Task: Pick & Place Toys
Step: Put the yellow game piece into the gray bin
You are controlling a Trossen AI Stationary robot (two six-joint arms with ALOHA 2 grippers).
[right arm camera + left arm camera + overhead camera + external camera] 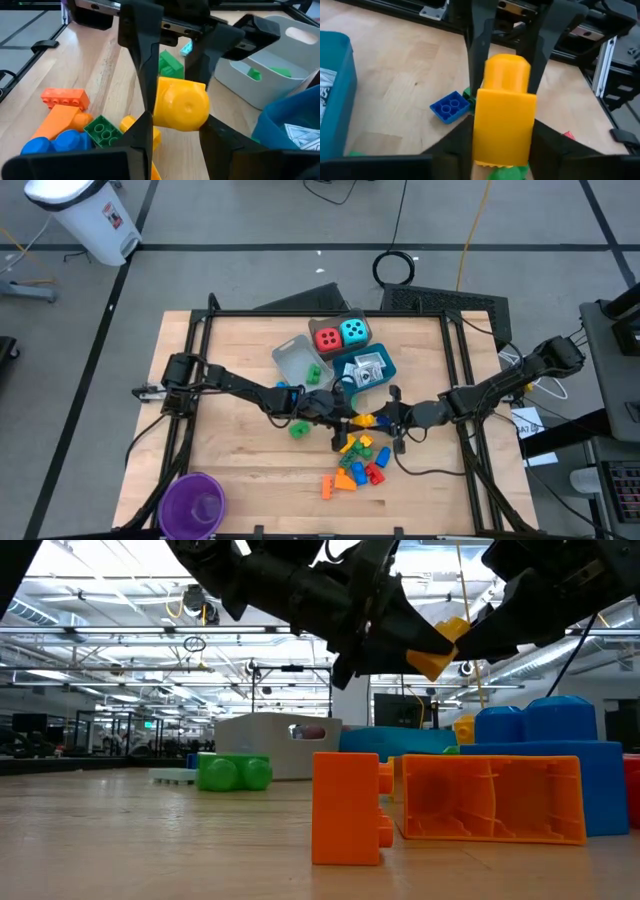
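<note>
Your left pincer [502,100] and right pincer [175,107] meet over the middle of the worktop [240,345], and both are clamped on the same yellow brick [502,117], each from an opposite end, holding it clear of the wood. Just below them lies the heap of loose bricks [358,463]. Beyond your left pincer sit the grey tray [297,358] with a green brick [314,373] inside, the blue tray [385,360] of white packets [366,371], and the red die [327,338] beside the cyan die [354,331].
</note>
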